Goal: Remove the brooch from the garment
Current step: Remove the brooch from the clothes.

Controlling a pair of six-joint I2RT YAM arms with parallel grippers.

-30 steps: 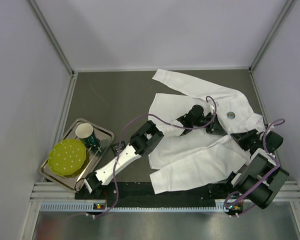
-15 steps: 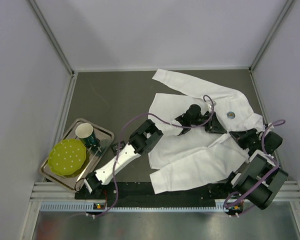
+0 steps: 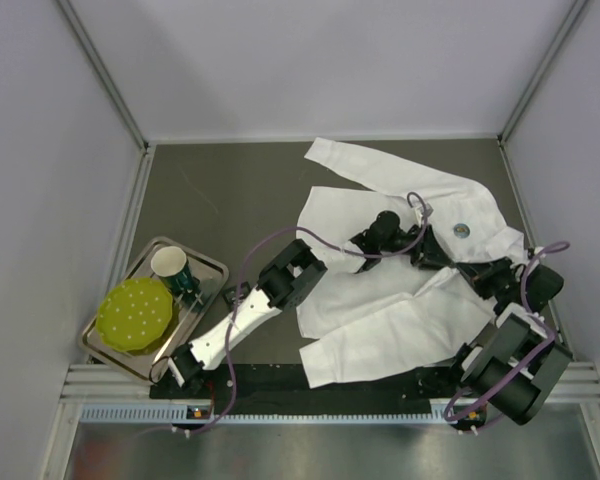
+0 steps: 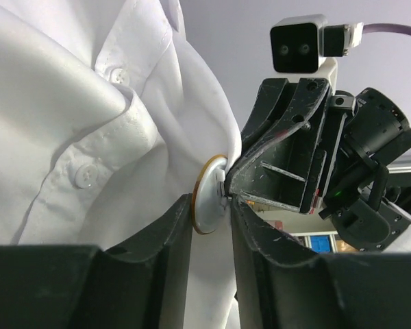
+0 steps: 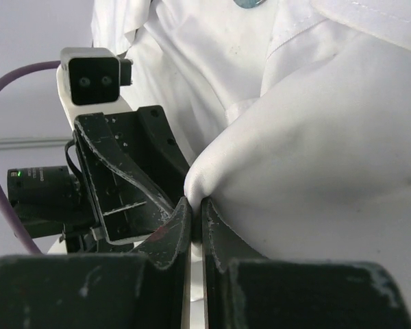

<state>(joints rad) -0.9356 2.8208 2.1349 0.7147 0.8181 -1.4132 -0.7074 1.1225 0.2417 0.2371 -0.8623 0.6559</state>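
The garment [image 3: 400,320], a white shirt, lies spread on the right half of the dark table. Both grippers meet over its chest. In the left wrist view a round brooch [image 4: 207,202] with a silver-white face and orange rim sits between the tips of my left gripper [image 4: 212,205], which is closing on it. My right gripper [image 5: 195,205] is shut on a raised fold of the garment [image 5: 315,137], right behind the brooch. From above, the two grippers [image 3: 420,245] hide the brooch. A small round blue-and-white badge [image 3: 462,229] shows on the shirt near the collar.
A metal tray [image 3: 215,268] stands at the front left with a green dotted disc [image 3: 135,313] and a cup [image 3: 170,265]. Purple cables loop over both arms. Grey walls enclose the table on three sides.
The right arm's elbow has shifted slightly down and left. Both grippers stay at the same spot on the shirt, the right one closed, the left one now partly open and closing.
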